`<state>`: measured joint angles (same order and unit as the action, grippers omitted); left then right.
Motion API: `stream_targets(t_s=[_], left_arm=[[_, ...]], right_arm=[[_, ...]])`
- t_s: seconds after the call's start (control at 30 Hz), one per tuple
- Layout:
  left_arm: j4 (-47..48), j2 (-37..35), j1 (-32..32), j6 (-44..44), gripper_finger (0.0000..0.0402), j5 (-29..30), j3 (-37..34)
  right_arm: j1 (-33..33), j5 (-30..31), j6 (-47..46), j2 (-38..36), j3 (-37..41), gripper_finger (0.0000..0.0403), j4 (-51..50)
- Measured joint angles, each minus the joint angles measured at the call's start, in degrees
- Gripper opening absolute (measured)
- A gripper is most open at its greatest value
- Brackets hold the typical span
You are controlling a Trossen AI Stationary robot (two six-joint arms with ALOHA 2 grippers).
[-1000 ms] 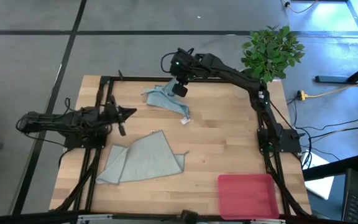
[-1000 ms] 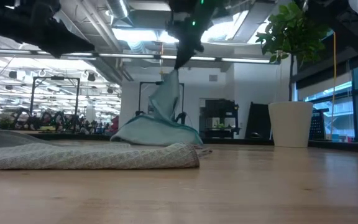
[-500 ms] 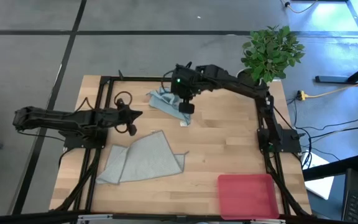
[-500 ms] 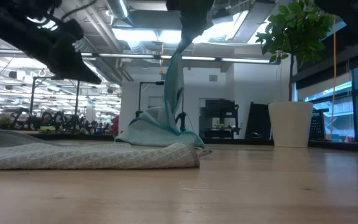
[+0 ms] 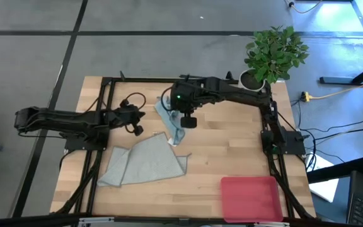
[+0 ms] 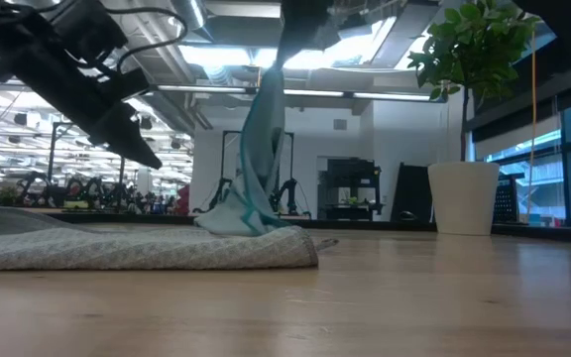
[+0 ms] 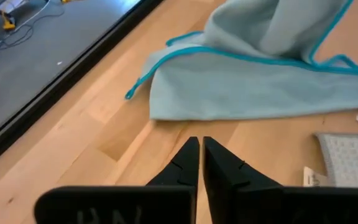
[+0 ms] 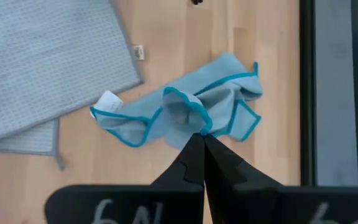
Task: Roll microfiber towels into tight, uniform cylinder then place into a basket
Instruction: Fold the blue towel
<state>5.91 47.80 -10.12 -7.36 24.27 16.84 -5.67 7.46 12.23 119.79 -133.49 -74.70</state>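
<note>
The small teal towel [image 5: 169, 120] hangs from my right gripper [image 5: 188, 121], which is shut on it above the table's middle; its white tag [image 8: 107, 99] shows at the low end. The larger grey-green towel [image 5: 144, 162] lies folded flat on the near left of the table. My left gripper [image 5: 138, 130] hovers shut just left of the teal towel, tipped down over bare wood [image 7: 199, 146] and touching nothing. The pink basket [image 5: 251, 198] sits at the near right corner. My right gripper pinches a bunched fold of the teal towel's blue-bound edge [image 8: 190, 119] between its two fingers, coming from above and slanting down. The towel [image 6: 266, 129] hangs slack below the fingers, and its lower end [image 6: 231, 223] lies on the table beside the grey-green towel.
A potted plant [image 5: 275, 53] stands at the far right corner. Black frame rails [image 5: 106, 94] run along the table's left, far and right sides. Bare wood lies between the grey-green towel and the basket.
My right gripper has carried the teal towel toward the near edge and a little up; the towel has drawn out from a heap into a hanging strip, its lower end dragged toward the grey-green towel. My left gripper has reached right toward the teal towel, sinking and tipping downward.
</note>
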Motion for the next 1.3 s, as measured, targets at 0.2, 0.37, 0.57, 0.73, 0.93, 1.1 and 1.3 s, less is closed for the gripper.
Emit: stream_targets(t_s=[0.2, 0.37, 0.57, 0.73, 0.93, 1.1, 1.3], left_arm=[[-5.8, 2.6, -1.0, 4.4, 0.0058, -4.1, 0.0], [-13.7, 6.3, -1.2, 15.8, 0.007, -4.3, 0.0], [-20.1, 12.6, -6.2, 16.5, 0.0067, -4.3, 0.0], [-23.3, 17.7, -12.8, 16.5, 0.007, -8.5, 1.2], [-19.9, 25.1, -20.0, 15.1, 0.0064, -16.2, 7.9], [-12.4, 32.2, -24.7, 9.4, 0.0067, -19.0, 15.5], [-5.2, 40.0, -28.5, 4.7, 0.006, -22.5, 23.4]], right_arm=[[0.0, 0.0, -0.1, 0.0, 0.0, 0.0002, 0.0], [-0.3, 0.0, -0.1, 0.0, 0.0, 0.0003, 0.3], [-0.3, 0.0, -0.1, 0.0, 0.0, 0.0004, 0.3], [-0.3, 0.0, -0.1, 0.0, 0.0, 0.0004, 0.3], [-0.3, 0.0, -0.2, 0.0, 0.0, 0.0004, 0.3], [-0.3, 0.0, -0.2, 0.0, 0.0, 0.0005, 0.3], [-0.3, 0.0, -0.2, 0.0, 0.0, 0.0005, 0.3]])
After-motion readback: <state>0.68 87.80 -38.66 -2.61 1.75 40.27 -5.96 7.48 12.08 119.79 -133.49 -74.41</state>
